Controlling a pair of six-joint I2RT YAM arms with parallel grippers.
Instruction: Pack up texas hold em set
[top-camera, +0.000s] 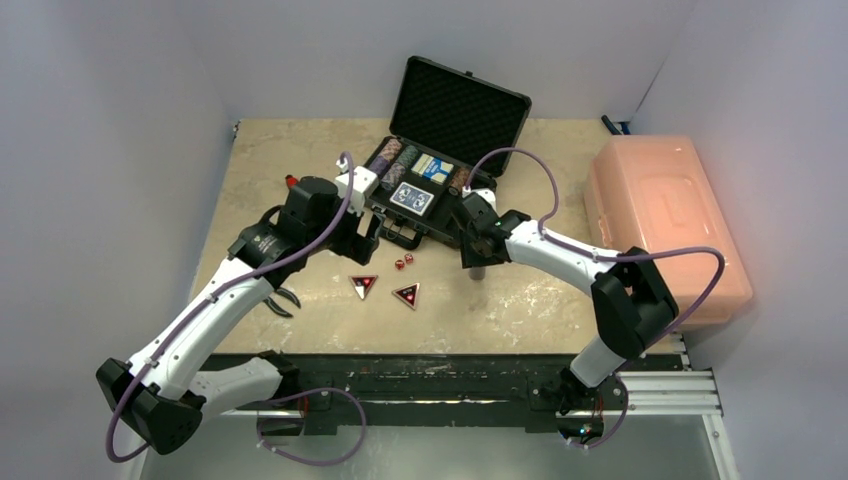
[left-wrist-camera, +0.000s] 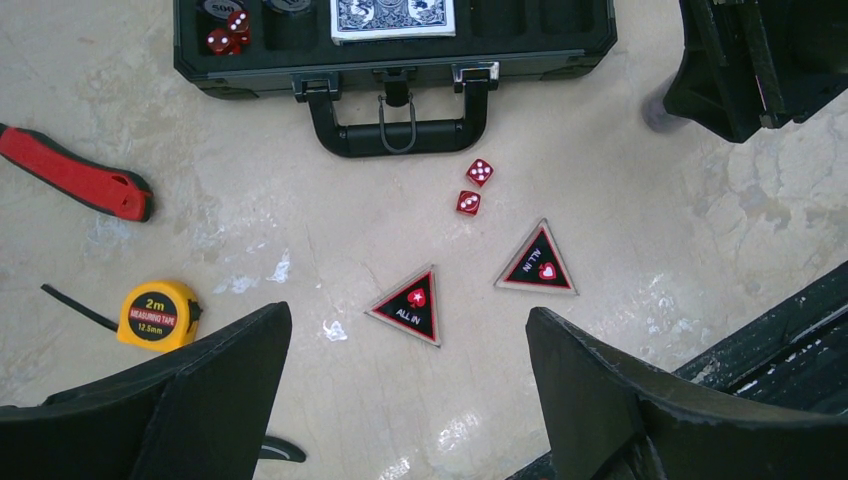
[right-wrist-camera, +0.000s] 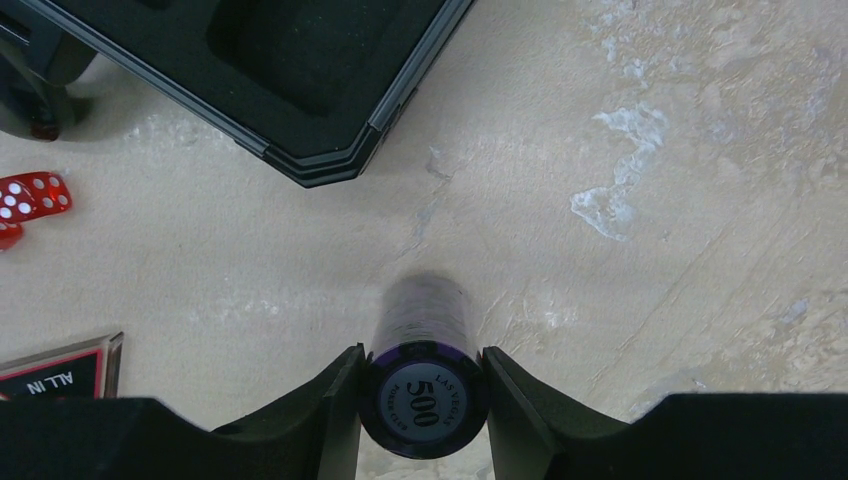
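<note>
A purple chip stack (right-wrist-camera: 422, 330) is clamped between the fingers (right-wrist-camera: 320, 415) of the right hand (right-wrist-camera: 422, 400). Its long axis is upright, with the top chip (marked 500) turned to the wrist camera and the far end pointing down at the bench (right-wrist-camera: 650, 150). Whether it touches the bench cannot be told. The stack is held just in front of the near right corner of the open briefcase (top-camera: 458, 103).

The left hand (left-wrist-camera: 410, 400) is spread wide with nothing grasped, to the left of the briefcase handle (left-wrist-camera: 400, 135). In front of the handle, two red dice (left-wrist-camera: 480, 172) and two triangular buttons (left-wrist-camera: 410, 307) lie on the bench.

Inside the briefcase two more dice (left-wrist-camera: 220, 40), two card decks (top-camera: 413, 198) and rows of chips (top-camera: 388, 153) laid on their sides are seen; the rows are too small to be counted.
</note>
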